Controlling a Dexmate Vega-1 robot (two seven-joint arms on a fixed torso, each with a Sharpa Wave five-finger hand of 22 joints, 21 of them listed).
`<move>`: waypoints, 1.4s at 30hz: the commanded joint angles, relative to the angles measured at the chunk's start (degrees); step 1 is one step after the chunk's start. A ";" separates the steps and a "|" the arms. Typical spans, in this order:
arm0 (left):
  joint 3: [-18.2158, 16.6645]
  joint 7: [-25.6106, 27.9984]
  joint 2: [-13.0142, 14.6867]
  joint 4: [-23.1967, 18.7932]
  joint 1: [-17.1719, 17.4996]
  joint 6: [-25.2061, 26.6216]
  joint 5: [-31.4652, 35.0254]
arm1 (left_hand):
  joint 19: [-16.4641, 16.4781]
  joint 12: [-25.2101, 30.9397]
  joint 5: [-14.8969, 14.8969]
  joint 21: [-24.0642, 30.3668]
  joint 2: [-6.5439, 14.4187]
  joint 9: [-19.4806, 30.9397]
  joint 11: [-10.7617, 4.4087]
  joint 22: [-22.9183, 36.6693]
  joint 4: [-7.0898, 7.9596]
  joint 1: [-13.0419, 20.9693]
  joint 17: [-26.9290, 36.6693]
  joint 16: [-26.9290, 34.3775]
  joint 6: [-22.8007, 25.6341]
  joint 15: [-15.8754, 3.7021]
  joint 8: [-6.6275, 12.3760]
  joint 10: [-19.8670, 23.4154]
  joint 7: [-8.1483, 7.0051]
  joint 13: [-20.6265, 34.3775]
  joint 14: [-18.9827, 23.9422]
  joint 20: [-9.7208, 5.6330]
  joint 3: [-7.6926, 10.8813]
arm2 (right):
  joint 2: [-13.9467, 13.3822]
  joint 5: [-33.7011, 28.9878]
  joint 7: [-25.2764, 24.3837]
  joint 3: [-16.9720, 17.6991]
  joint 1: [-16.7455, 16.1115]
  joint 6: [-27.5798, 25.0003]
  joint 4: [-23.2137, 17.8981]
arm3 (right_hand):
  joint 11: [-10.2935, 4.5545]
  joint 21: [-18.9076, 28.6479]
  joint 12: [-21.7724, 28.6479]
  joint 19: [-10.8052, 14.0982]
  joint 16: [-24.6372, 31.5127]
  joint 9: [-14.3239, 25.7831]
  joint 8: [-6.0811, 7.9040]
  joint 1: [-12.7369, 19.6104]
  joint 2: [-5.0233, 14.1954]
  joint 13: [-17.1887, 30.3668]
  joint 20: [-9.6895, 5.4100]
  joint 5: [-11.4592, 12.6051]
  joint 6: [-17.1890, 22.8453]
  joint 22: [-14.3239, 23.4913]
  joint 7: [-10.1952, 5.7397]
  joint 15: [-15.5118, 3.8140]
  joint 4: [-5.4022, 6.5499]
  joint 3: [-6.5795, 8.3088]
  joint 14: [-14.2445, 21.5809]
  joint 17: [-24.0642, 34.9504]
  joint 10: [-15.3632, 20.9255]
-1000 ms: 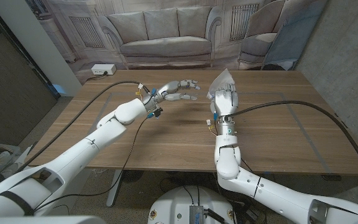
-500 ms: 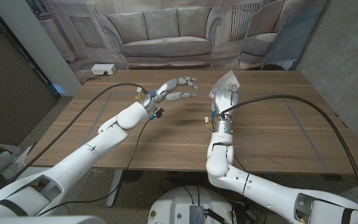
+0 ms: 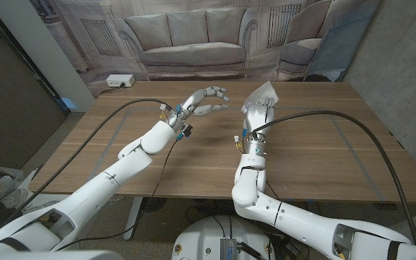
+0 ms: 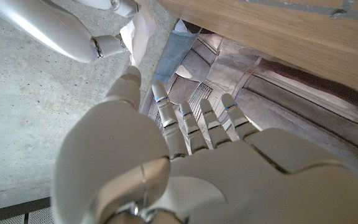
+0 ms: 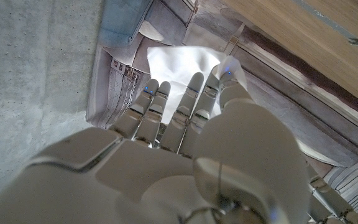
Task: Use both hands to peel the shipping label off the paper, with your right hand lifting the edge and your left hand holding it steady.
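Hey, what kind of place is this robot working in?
Probably an indoor lab or test room dressed up as a living room. The sofa and armchairs look printed on a hanging backdrop behind the wooden table, bare concrete wall stands on the right, and a power strip sits at the table's far corner.

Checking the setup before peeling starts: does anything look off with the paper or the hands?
The paper is lifted off the table, crumpled in the right hand rather than lying flat. The left hand hovers apart from it with fingers spread, holding nothing, so nothing steadies the sheet.
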 commanded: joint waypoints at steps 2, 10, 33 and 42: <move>1.60 -1.09 -0.72 0.31 -1.40 1.18 -0.41 | 0.08 0.23 -0.44 0.34 -0.23 0.25 0.33 0.35 0.37 0.45 0.42 0.01 -1.18 -0.83 0.20 -0.35 -0.48 0.35 -0.31 0.04 0.20 | 2.04 -6.60 3.32 -0.92 -0.27 -0.63 0.11 | -0.02 -0.03 0.34 -0.27 -0.17 0.30 0.58 -0.32 -0.24 0.24 -0.30 0.40 0.48 0.26 0.66 -9.77 -0.01 0.09 -0.14 0.07 0.67; 2.28 -2.25 -0.60 1.03 -2.22 0.34 -0.52 | -0.61 0.12 -0.70 0.52 -1.09 0.21 0.73 0.46 0.60 0.07 0.91 -0.43 -2.44 -0.49 -0.03 -1.40 -0.16 0.60 -0.93 0.07 -0.35 | 2.91 -8.95 6.74 -0.74 0.40 -0.63 1.39 | 0.13 0.02 0.37 -0.48 -0.22 0.25 0.62 -0.32 -0.33 0.25 -0.18 0.47 0.55 0.26 0.93 -9.70 -0.07 0.14 -0.32 0.05 0.90; 2.36 0.30 -2.13 2.38 -2.52 0.24 0.43 | -0.23 1.79 0.35 2.55 -2.29 0.79 0.67 0.80 0.78 0.97 3.19 -0.67 1.30 -0.64 3.09 -0.71 0.60 1.79 0.29 0.30 -1.64 | 2.82 -7.23 4.14 -0.96 0.82 0.59 1.61 | 0.15 0.36 0.25 -0.76 -0.19 0.35 0.70 -0.44 -0.35 0.28 -0.16 0.58 0.39 0.27 0.94 -9.64 -0.07 0.35 -0.53 0.05 1.04; 2.52 -0.46 -2.86 4.03 -3.42 -0.17 -0.54 | 0.01 2.35 0.18 3.11 -1.58 0.18 0.43 0.83 0.84 1.77 3.68 -0.70 2.97 -0.89 3.62 -0.08 0.74 2.00 0.78 0.28 -1.29 | 2.94 -6.57 3.06 -1.36 1.31 1.26 2.16 | 0.09 0.48 0.22 -0.79 -0.19 0.31 0.69 -0.43 -0.35 0.28 -0.15 0.61 0.37 0.26 1.03 -9.67 -0.09 0.43 -0.58 0.05 1.07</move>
